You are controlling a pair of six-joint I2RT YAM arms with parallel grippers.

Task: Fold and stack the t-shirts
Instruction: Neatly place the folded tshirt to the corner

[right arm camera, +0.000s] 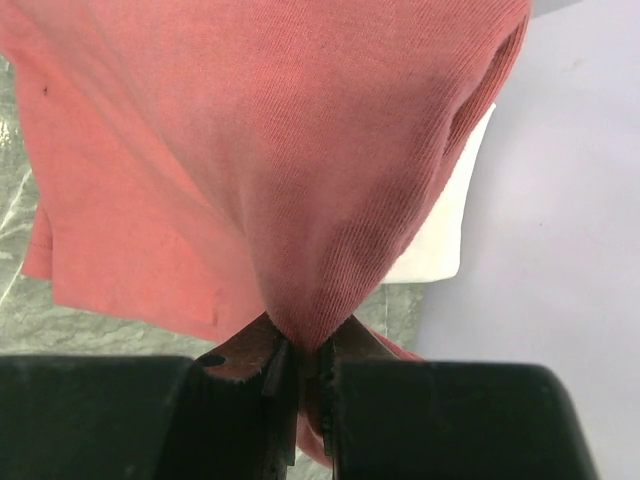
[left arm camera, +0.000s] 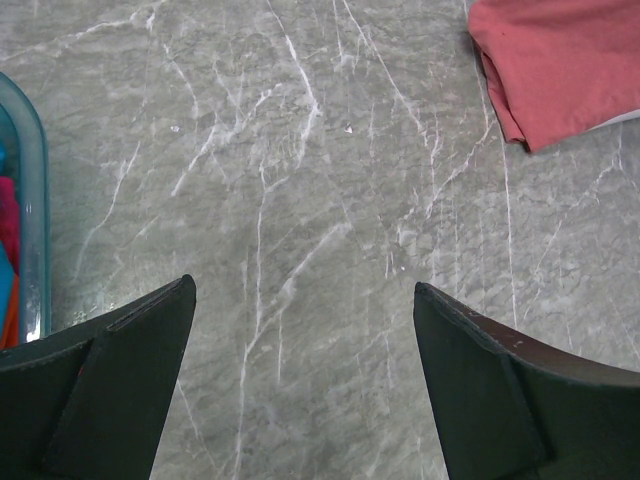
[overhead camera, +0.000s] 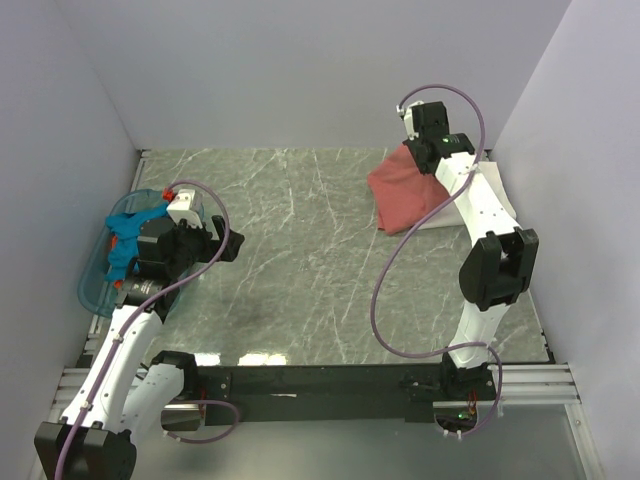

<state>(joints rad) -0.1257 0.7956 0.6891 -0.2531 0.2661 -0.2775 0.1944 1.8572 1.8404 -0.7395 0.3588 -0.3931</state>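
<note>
A dusty-red t-shirt (overhead camera: 405, 195) lies folded at the table's far right, over a white t-shirt (overhead camera: 500, 205). My right gripper (overhead camera: 425, 150) is shut on a pinch of the red shirt (right arm camera: 300, 180) and lifts its edge; the white shirt (right arm camera: 440, 240) shows under it. My left gripper (overhead camera: 225, 240) is open and empty above bare table at the left, beside the basket; the left wrist view shows its gripper (left arm camera: 305, 330) over marble, with the red shirt (left arm camera: 565, 65) far off. Teal-blue cloth (overhead camera: 125, 240) and some orange lie in the basket.
A translucent blue plastic basket (overhead camera: 95, 280) stands at the table's left edge, its rim also in the left wrist view (left arm camera: 35, 180). Grey walls close in the left, back and right. The marble table (overhead camera: 300, 260) has a black rail along its near edge.
</note>
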